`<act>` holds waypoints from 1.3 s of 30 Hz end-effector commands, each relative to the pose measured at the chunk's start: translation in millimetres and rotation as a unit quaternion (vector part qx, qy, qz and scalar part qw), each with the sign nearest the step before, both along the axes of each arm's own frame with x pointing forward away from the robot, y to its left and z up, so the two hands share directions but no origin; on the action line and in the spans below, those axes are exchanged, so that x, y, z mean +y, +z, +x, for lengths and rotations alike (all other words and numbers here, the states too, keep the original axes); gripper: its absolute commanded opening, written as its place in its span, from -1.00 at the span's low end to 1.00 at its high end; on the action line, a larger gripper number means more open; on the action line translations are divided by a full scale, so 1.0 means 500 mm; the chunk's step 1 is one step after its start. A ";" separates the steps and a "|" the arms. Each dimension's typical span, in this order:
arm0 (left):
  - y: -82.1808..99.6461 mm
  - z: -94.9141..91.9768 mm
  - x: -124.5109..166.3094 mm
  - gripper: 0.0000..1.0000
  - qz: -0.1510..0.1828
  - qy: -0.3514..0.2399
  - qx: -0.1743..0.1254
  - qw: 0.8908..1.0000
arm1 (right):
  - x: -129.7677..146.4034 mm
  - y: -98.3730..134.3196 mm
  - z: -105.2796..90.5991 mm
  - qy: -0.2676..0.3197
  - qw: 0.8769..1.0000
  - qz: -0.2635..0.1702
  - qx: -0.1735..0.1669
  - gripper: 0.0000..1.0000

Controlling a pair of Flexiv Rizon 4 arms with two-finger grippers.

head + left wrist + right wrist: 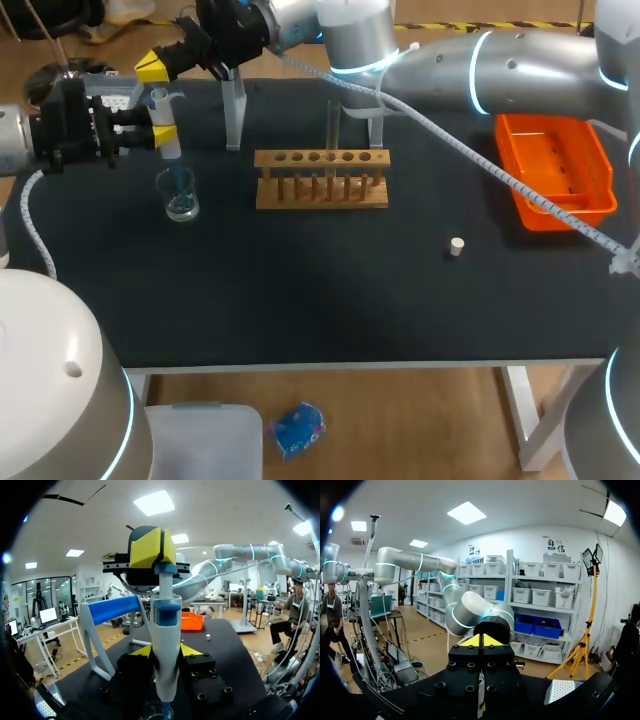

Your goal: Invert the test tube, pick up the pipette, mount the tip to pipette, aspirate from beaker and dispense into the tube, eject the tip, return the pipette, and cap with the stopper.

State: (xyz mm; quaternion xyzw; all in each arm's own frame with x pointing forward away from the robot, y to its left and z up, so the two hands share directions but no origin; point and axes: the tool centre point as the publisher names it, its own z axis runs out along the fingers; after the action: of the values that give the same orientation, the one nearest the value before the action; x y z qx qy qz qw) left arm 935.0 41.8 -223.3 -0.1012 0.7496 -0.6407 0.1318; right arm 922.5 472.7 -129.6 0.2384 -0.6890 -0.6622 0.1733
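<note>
My left gripper [166,652] pinches the pipette [166,630] upright, long axis vertical, tip pointing straight down into the beaker [178,194]; I cannot tell whether it reaches the liquid. My right gripper [160,547], fingers pressed together, sits on the plunger directly above the beaker. The rack [320,178] with the test tube [333,120] stands beside the beaker, and the stopper [456,246] lies well beyond.

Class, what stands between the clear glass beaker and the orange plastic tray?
The wooden test tube rack stands between them, as the head view shows.
</note>
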 end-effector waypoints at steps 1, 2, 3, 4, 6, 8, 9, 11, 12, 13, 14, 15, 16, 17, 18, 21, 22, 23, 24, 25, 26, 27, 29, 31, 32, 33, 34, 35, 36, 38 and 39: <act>0.002 -0.002 0.000 -1.00 0.001 0.001 0.000 1.000 | -0.007 0.015 -0.006 -0.002 1.000 -0.003 -0.006 -1.00; 0.002 -0.002 0.000 -1.00 0.001 0.001 0.000 1.000 | -0.008 0.019 -0.008 -0.003 1.000 -0.003 -0.008 -1.00; 0.002 -0.002 0.000 -1.00 0.001 0.001 0.000 1.000 | -0.009 0.022 -0.009 -0.003 1.000 -0.002 -0.010 -1.00; 0.002 -0.002 0.000 -1.00 0.001 0.001 0.000 1.000 | -0.010 0.025 -0.010 -0.003 1.000 -0.003 -0.011 -1.00; 0.002 -0.002 0.000 -1.00 0.001 0.001 0.000 1.000 | -0.013 0.033 -0.014 -0.003 1.000 -0.003 -0.015 -1.00; 0.002 -0.002 0.000 -1.00 0.001 0.001 0.000 1.000 | -0.017 0.041 -0.019 -0.007 1.000 -0.005 -0.018 -1.00; 0.002 -0.002 0.000 -1.00 0.001 0.001 0.000 1.000 | -0.020 0.044 -0.021 -0.011 1.000 -0.007 -0.017 -1.00; 0.002 -0.002 0.000 -1.00 0.001 0.001 0.000 1.000 | -0.027 0.052 -0.027 -0.020 1.000 -0.012 -0.019 -1.00; 0.002 -0.002 0.000 -1.00 0.001 0.001 0.000 1.000 | -0.030 0.056 -0.031 -0.027 0.999 -0.016 -0.019 -1.00; 0.002 -0.002 0.000 -1.00 0.001 0.001 0.000 1.000 | -0.035 0.059 -0.034 -0.036 0.999 -0.020 -0.020 -1.00; 0.002 -0.002 0.000 -1.00 0.001 0.001 0.000 1.000 | -0.040 0.062 -0.037 -0.043 0.999 -0.023 -0.020 -0.79; 0.002 -0.002 0.000 -1.00 0.001 0.001 0.000 1.000 | -0.044 0.066 -0.041 -0.051 0.998 -0.024 -0.020 -0.48; 0.002 -0.002 0.000 -1.00 0.001 0.001 0.000 1.000 | -0.050 0.069 -0.045 -0.060 0.998 -0.028 -0.021 -0.47; 0.002 -0.002 0.000 -1.00 0.001 0.001 0.000 1.000 | -0.055 0.071 -0.049 -0.073 0.997 -0.033 -0.020 -0.49; 0.002 -0.002 0.000 -1.00 0.001 0.001 0.000 1.000 | -0.060 0.074 -0.052 -0.082 0.996 -0.032 -0.018 -0.51; 0.002 -0.002 0.000 -1.00 0.001 0.001 0.000 1.000 | -0.073 0.082 -0.065 -0.103 0.994 -0.035 -0.017 -0.84; 0.002 -0.002 0.000 -1.00 0.001 0.001 0.000 1.000 | -0.078 0.084 -0.069 -0.109 0.993 -0.035 -0.015 -0.76; 0.002 -0.002 0.000 -1.00 0.001 0.001 0.000 1.000 | -0.083 0.085 -0.074 -0.116 0.993 -0.037 -0.014 -0.49; 0.002 -0.002 0.000 -1.00 0.001 0.001 0.000 1.000 | -0.087 0.086 -0.078 -0.119 0.992 -0.038 -0.013 -0.07; 0.002 -0.002 0.000 -1.00 0.001 0.001 0.000 1.000 | -0.092 0.088 -0.084 -0.125 0.991 -0.038 -0.011 0.62; 0.002 -0.002 0.000 -1.00 0.001 0.001 0.000 1.000 | -0.098 0.089 -0.087 -0.129 0.991 -0.040 -0.010 1.00; 0.002 -0.002 0.000 -1.00 0.001 0.001 0.000 1.000 | -0.102 0.089 -0.092 -0.134 0.990 -0.041 -0.010 1.00; 0.002 -0.002 0.000 -1.00 0.001 0.001 0.000 1.000 | -0.113 0.089 -0.102 -0.143 0.989 -0.043 -0.007 1.00; 0.002 -0.002 0.000 -1.00 0.001 0.001 0.000 1.000 | -0.125 0.088 -0.111 -0.156 0.987 -0.044 -0.004 1.00; 0.002 -0.002 0.000 -1.00 0.001 0.001 0.000 1.000 | -0.132 0.087 -0.116 -0.162 0.986 -0.045 -0.003 1.00; 0.002 -0.002 0.000 -1.00 0.001 0.001 0.000 1.000 | -0.140 0.086 -0.121 -0.169 0.985 -0.046 -0.002 1.00; 0.002 -0.002 0.000 -1.00 0.001 0.001 0.000 1.000 | -0.149 0.085 -0.125 -0.178 0.983 -0.048 -0.001 1.00; 0.002 -0.002 0.000 -1.00 0.001 0.001 0.000 1.000 | -0.158 0.083 -0.129 -0.184 0.982 -0.049 -0.001 1.00; 0.002 -0.002 0.000 -1.00 0.001 0.001 0.000 1.000 | -0.168 0.081 -0.134 -0.190 0.980 -0.051 0.000 1.00; 0.002 -0.002 0.000 -1.00 0.001 0.001 0.000 1.000 | -0.190 0.078 -0.142 -0.206 0.977 -0.049 -0.001 1.00; 0.002 -0.002 0.000 -1.00 0.001 0.001 0.000 1.000 | -0.202 0.077 -0.146 -0.214 0.976 -0.048 -0.002 1.00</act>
State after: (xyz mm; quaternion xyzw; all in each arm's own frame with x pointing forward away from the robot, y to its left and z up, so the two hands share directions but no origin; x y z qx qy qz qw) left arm 934.7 41.9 -223.0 -0.1014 0.7497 -0.6406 0.1316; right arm 872.5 398.5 -91.8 0.1403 -0.7488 -0.6382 0.1108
